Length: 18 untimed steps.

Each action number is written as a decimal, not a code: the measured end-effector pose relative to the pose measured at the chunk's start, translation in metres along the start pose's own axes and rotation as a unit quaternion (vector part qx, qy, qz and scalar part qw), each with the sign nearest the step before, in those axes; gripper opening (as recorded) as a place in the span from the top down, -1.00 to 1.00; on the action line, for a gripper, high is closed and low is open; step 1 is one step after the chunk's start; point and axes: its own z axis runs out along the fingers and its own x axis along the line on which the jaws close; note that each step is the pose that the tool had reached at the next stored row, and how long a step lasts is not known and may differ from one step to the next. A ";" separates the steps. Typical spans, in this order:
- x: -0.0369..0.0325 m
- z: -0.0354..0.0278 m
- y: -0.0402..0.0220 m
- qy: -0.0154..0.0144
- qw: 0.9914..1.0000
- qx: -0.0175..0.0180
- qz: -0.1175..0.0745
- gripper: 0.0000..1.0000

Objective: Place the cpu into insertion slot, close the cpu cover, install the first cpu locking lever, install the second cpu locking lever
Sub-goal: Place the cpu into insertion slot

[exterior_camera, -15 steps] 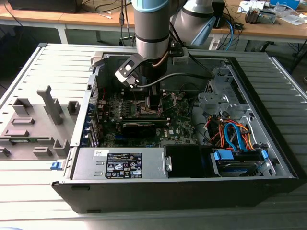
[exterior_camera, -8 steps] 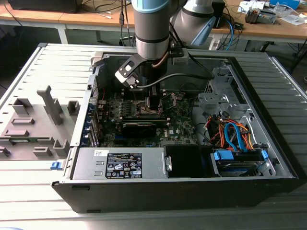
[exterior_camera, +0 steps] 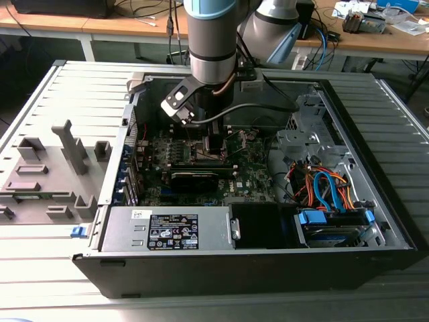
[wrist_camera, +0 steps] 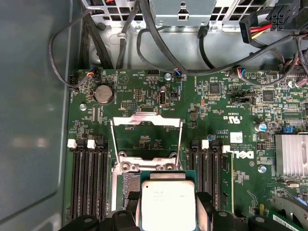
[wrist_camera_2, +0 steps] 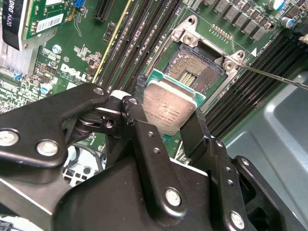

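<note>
The claw is squeezing the cpu between its two black fingers, one finger on each side of the chip. The cpu is showing its silver-grey top and it is hanging a bit tilted. It is sitting over the near edge of the insertion slot. I cannot tell if it is touching the slot. The slot is lying open, and its brown middle is peeking out past the chip.

In the second wrist view, a thin metal lever is sticking out from one corner of the slot. In the first wrist view, the cpu cover is standing up just behind the slot, flipped open. The green board is showing through the cover's square hole. Long black memory slots are running along both sides of the insertion slot.

In the exterior view, the arm is reaching down into the open computer case. A grey power box is lying along the near wall of the case. Orange and blue cables are bunching up on the exterior view's right. The case is lying on the grey ribbed worktop. A grey holder block is sitting on the worktop on the exterior view's left.
</note>
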 end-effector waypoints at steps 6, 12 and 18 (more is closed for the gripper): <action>0.0000 0.0020 -0.0002 0.000 1.000 0.000 0.000 -0.09; 0.0000 0.0031 -0.0002 0.000 1.000 0.000 0.000 -0.09; 0.0000 0.0040 -0.0003 0.000 1.000 0.000 0.000 -0.09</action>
